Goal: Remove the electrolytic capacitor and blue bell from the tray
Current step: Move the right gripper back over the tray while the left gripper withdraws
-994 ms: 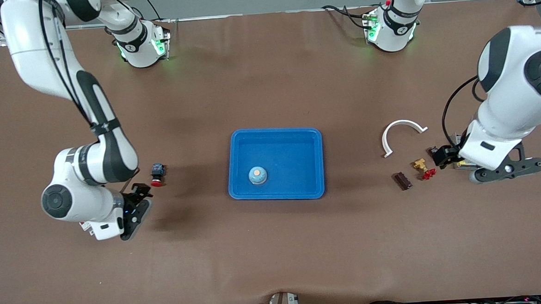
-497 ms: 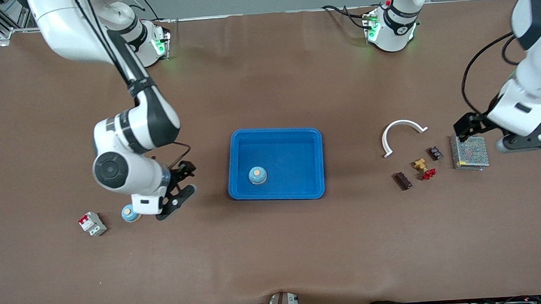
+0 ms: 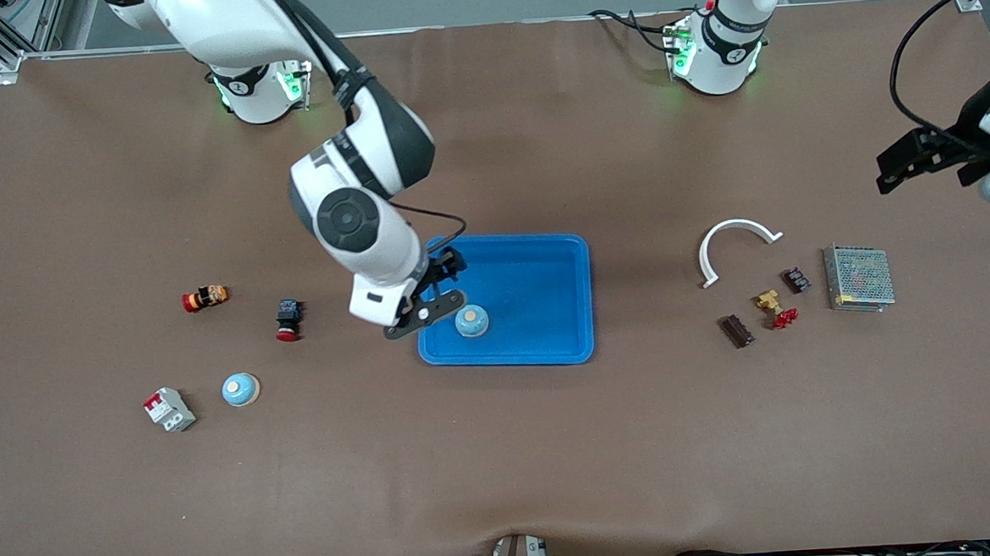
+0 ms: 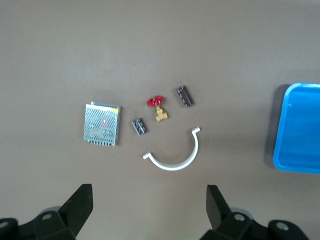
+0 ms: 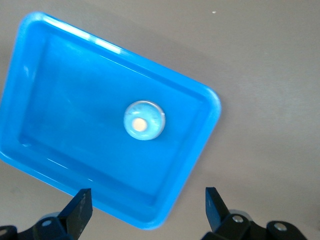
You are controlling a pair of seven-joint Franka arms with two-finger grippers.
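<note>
Front view: the bright-blue tray (image 3: 537,263), smooth moulded plastic with rounded corners and a raised rim, sits mid-desk and holds only a blue bell (image 3: 471,321), a glossy dome with a pale button on top. No capacitor lies in the tray, so that half looks done; the bell is left. The right gripper (image 3: 430,292) hangs over the tray's rim beside the bell, jaws spread and empty. Toward the right arm's end lie a second blue bell (image 3: 240,389), a red-capped push button (image 3: 287,319), an orange-and-red cylindrical part (image 3: 205,298) and a white-and-red breaker (image 3: 169,409). The left gripper (image 3: 921,156) waits, jaws spread, over bare desk.

Left wrist view: a perforated metal power supply (image 4: 102,124), a white plastic half-ring (image 4: 175,153), a brass valve with red handle (image 4: 158,107) and two dark ribbed blocks lie on the matte brown desk (image 4: 150,45).

Right wrist view: the bell is near the tray's middle, its floor otherwise bare.
</note>
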